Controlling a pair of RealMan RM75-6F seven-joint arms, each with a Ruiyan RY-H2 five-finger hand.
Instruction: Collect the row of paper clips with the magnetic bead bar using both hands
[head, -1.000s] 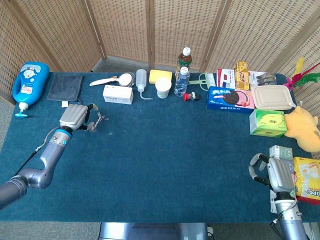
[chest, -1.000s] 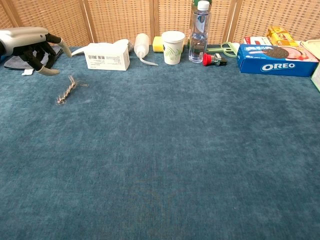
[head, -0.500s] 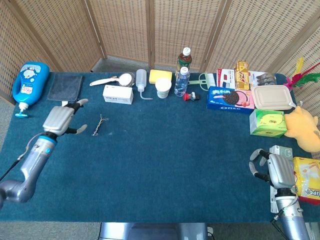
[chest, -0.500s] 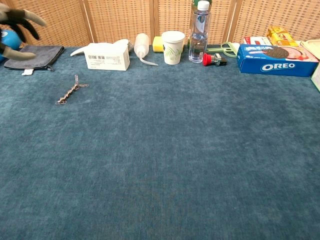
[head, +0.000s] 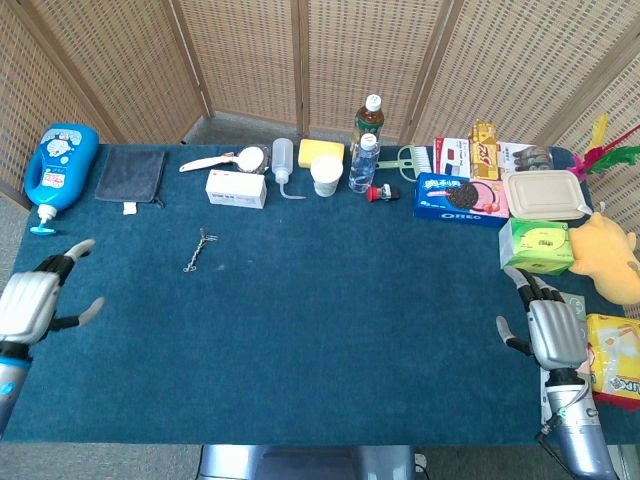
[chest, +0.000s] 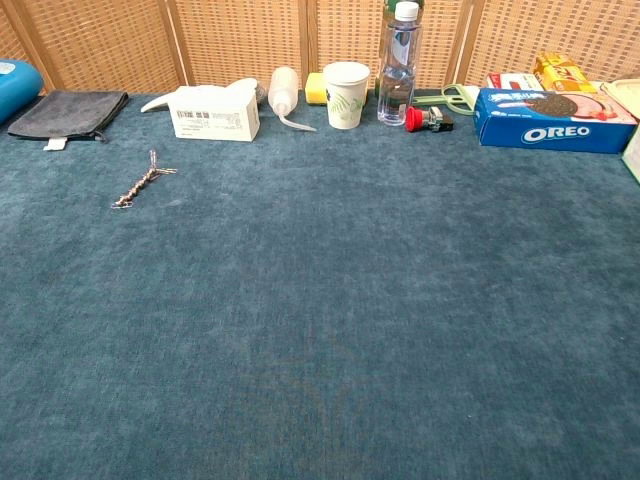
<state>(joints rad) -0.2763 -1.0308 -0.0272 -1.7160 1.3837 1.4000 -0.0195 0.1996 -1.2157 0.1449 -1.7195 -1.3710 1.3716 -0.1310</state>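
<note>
Only the head view shows the left hand and right hand, both spread and empty. The bead bar with clips lies alone on the bench, individual clips too small to distinguish

Bead bar with clips: too small to tell the clips from the beads.
Left hand: arm cut off by the picture's edge.
Blue bottle: mostly cut off in the chest view.
</note>
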